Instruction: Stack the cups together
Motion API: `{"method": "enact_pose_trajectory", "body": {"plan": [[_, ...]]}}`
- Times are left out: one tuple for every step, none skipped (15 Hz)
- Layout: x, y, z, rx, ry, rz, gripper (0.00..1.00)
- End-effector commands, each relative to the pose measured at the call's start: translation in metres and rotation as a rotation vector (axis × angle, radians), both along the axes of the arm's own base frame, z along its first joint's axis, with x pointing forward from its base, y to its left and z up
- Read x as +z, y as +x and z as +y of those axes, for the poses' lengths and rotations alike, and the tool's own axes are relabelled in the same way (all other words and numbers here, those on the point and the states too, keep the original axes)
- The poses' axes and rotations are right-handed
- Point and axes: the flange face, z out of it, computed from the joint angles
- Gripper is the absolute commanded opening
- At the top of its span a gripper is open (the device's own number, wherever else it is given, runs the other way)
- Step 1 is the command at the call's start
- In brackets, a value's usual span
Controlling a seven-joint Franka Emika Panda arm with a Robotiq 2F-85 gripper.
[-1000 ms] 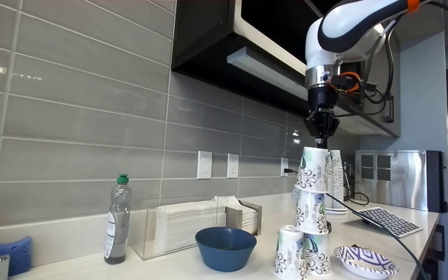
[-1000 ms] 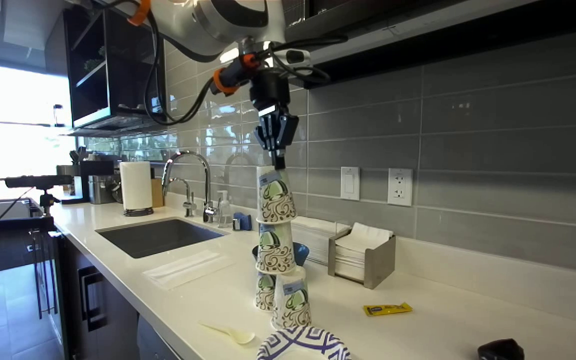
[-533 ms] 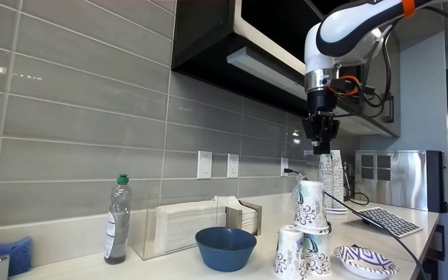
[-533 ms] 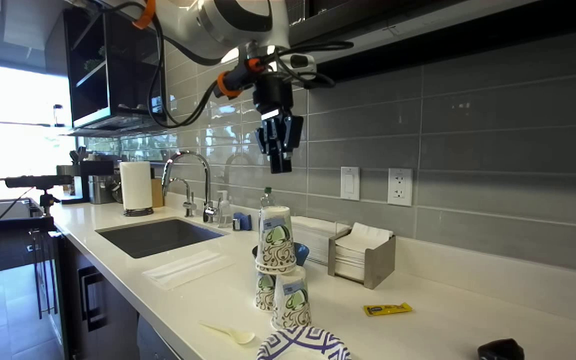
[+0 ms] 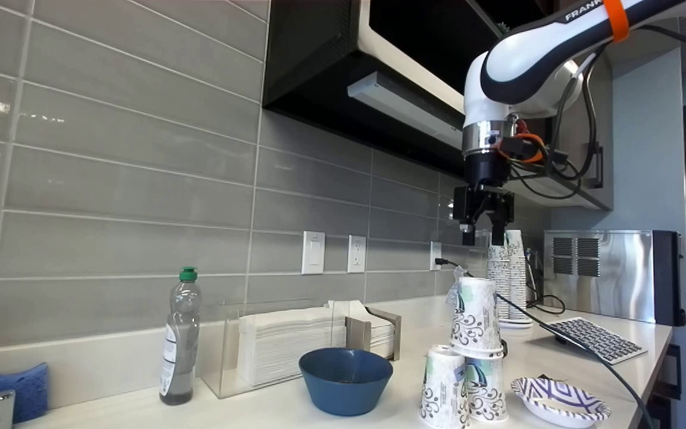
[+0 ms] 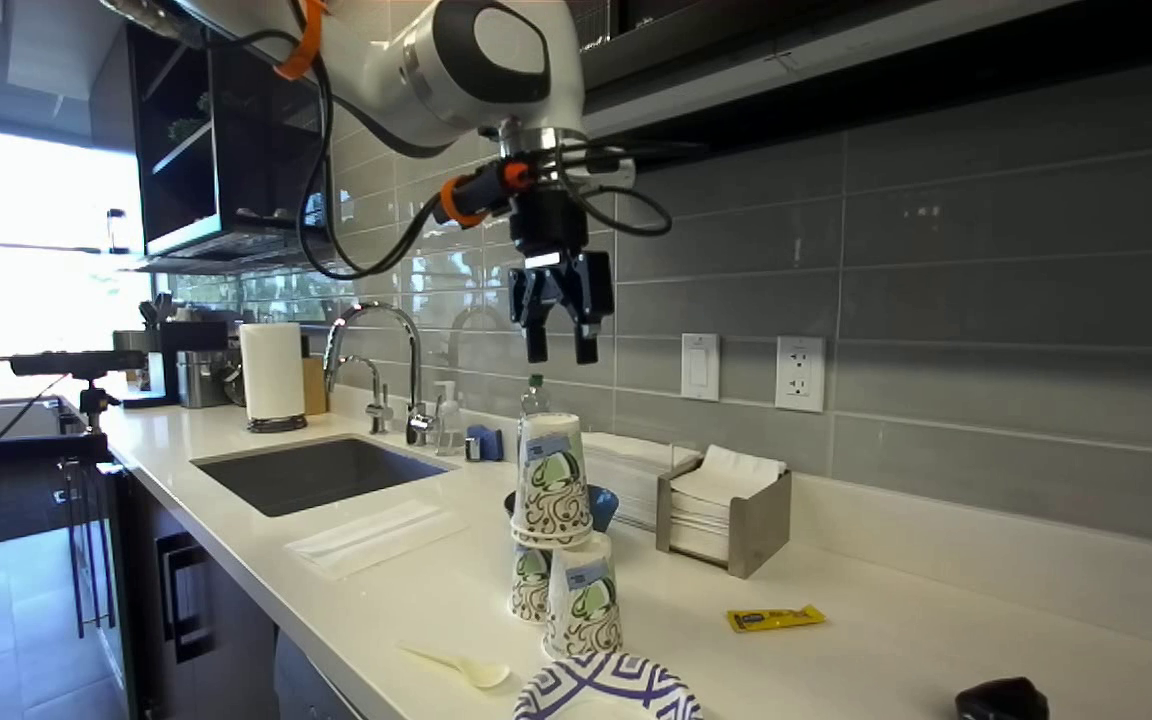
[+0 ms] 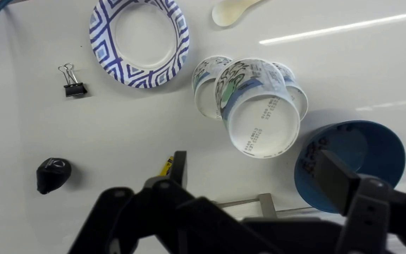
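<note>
Cups (image 5: 472, 339), part-stacked, btwn counter (image 6: 886, 640) edges; gripper (image 6: 561, 352) empty, jaws apart; prob. pre-grasp; next: lower astride top cup (image 6: 552, 485).

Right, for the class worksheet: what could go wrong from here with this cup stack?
The nested upper cups straddle two lower cups, so a bump might topple them. The open gripper hangs above; lowered off-centre, it could knock the stack. The blue bowl stands close by, so a tumbling cup might land in it.
</note>
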Motion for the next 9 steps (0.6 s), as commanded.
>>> {"method": "enact_pose_trajectory", "body": {"plan": [[-0.030, 0.003, -0.009, 0.023, 0.051, -0.020, 1.00], [-0.037, 0.003, -0.010, 0.029, 0.056, -0.023, 1.00], [-0.040, 0.002, -0.012, 0.033, 0.060, -0.026, 1.00], [-0.042, 0.002, -0.014, 0.036, 0.060, -0.031, 1.00], [-0.041, 0.000, -0.015, 0.042, 0.058, -0.038, 1.00], [-0.041, -0.001, -0.015, 0.045, 0.053, -0.039, 1.00], [-0.041, -0.002, -0.016, 0.047, 0.051, -0.038, 1.00], [-0.040, -0.004, -0.016, 0.050, 0.052, -0.031, 1.00], [-0.042, -0.004, -0.016, 0.052, 0.058, -0.018, 1.00]]}}
